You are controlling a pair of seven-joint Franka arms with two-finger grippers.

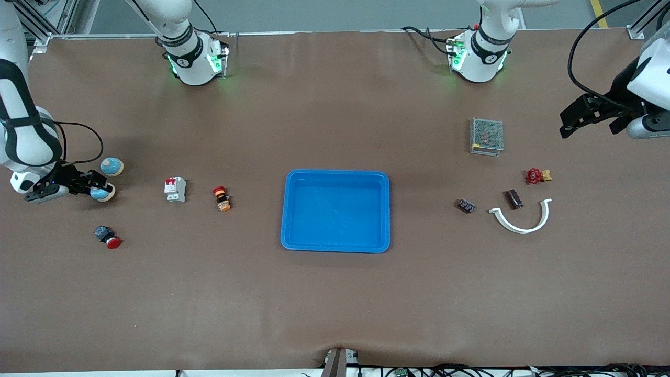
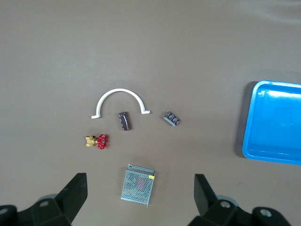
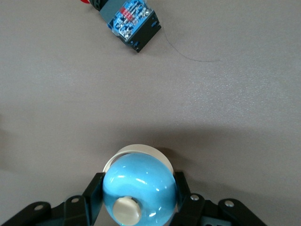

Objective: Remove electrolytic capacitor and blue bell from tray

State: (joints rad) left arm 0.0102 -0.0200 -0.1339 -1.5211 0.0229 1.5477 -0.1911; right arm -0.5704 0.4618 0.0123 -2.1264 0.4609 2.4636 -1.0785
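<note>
Right gripper (image 1: 99,186): you see it clamped on a blue bell (image 3: 139,188) at the right arm's end of the table (image 1: 335,303); whether the bell rests on the mat is hard to tell.
Second bell (image 1: 112,166): just beside the held one, farther from the front camera.
Left gripper (image 1: 568,123): you see its fingers (image 2: 70,195) spread wide, holding nothing, waiting above the left arm's end.
Capacitor (image 1: 513,199): inside the white curved strip (image 1: 523,219), well apart from the blue tray (image 1: 336,210).
Cut off: the red push-button (image 3: 132,23) runs out of the right wrist view.
</note>
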